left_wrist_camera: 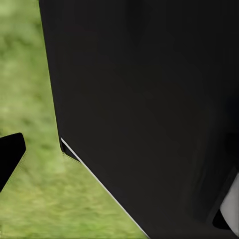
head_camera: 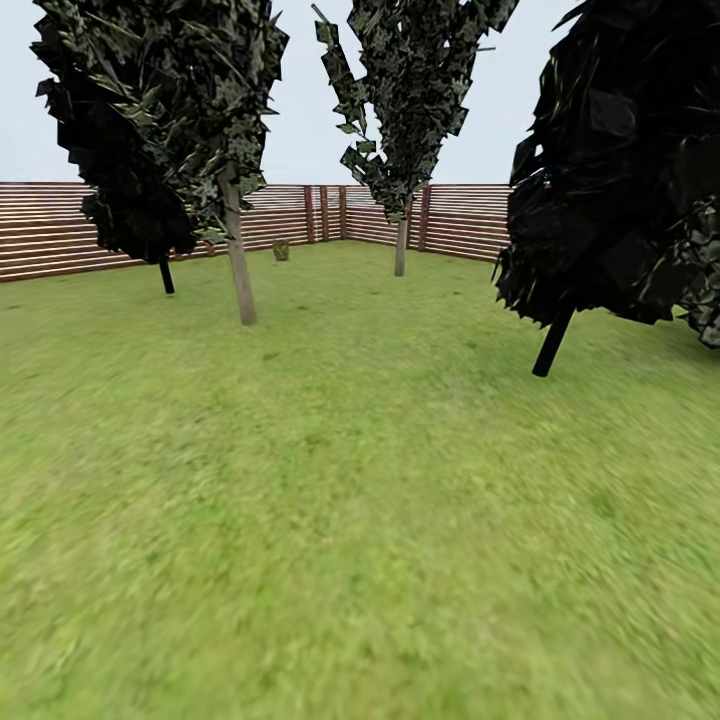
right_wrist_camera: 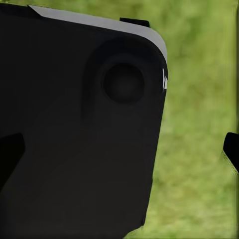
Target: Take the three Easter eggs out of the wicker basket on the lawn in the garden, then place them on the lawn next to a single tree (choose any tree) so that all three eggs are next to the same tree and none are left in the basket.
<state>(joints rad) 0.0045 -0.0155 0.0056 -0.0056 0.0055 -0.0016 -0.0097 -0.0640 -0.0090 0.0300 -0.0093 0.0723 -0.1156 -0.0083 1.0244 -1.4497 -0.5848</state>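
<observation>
- Head view: looks forward and slightly down across the lawn (head_camera: 360, 520) toward the far fence (head_camera: 60, 230) corner, trees standing well off.
- Left wrist view: pressed close against a black robot body panel (left_wrist_camera: 149, 99), grass beside it.
- Right wrist view: likewise close to a black panel (right_wrist_camera: 74, 129); grass is what all views share.

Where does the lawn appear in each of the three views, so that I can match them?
Head view: the lawn covers the lower part of the picture, from the wooden fence to the near edge.
Left wrist view: a blurred green area beside the dark robot body.
Right wrist view: a blurred green area beside the dark robot body.
Shared landmark: the patchy green grass itself.
</observation>
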